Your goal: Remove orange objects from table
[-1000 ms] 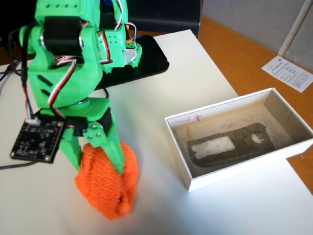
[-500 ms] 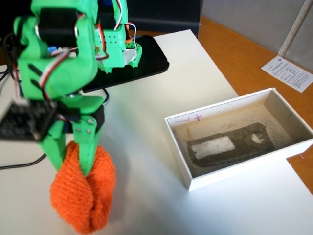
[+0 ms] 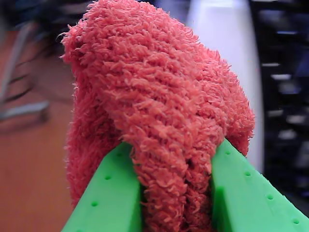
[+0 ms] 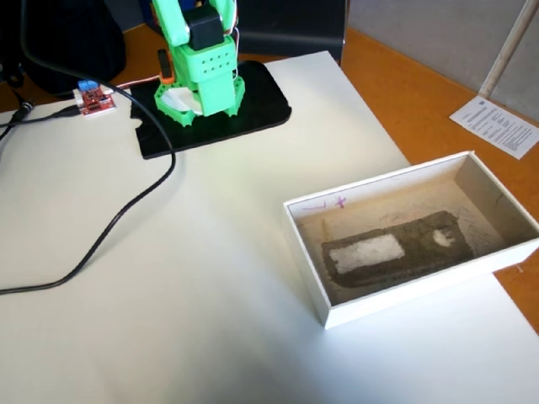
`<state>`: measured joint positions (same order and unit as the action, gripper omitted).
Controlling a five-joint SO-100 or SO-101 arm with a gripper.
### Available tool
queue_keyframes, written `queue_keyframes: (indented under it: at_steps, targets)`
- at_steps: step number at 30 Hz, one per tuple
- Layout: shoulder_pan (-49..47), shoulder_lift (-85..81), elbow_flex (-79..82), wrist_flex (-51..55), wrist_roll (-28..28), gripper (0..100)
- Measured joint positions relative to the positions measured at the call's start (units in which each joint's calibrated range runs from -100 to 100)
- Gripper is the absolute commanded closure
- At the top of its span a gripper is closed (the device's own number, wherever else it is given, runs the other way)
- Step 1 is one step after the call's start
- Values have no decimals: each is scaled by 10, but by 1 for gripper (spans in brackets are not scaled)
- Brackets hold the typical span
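In the wrist view the gripper is squeezing the orange cloth lump between its 2 green fingers, jaws closed tight on the fuzzy knit. In the fixed view the lump is showing nowhere on the white table, which is carrying the white box and a black cable left of the box.

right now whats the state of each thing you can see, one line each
orange cloth lump: clamped between the green fingers in the wrist view, absent from the fixed view
gripper: shut on the cloth
white box: open-topped, resting on the table, no cloth inside
table: no orange thing on it
black cable: lying loose across the table
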<state>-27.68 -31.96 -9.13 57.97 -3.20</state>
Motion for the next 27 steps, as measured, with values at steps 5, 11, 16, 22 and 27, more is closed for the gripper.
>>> queue_keyframes:
  at_steps: [5, 11, 16, 22, 27]
  targets:
    - [-18, -91, 251, 49, 10, 100]
    - [55, -129, 447, 54, 16, 100]
    - [51, -152, 460, 50, 19, 100]
    - [51, -174, 466, 47, 21, 100]
    - [66, -170, 470, 15, 21, 100]
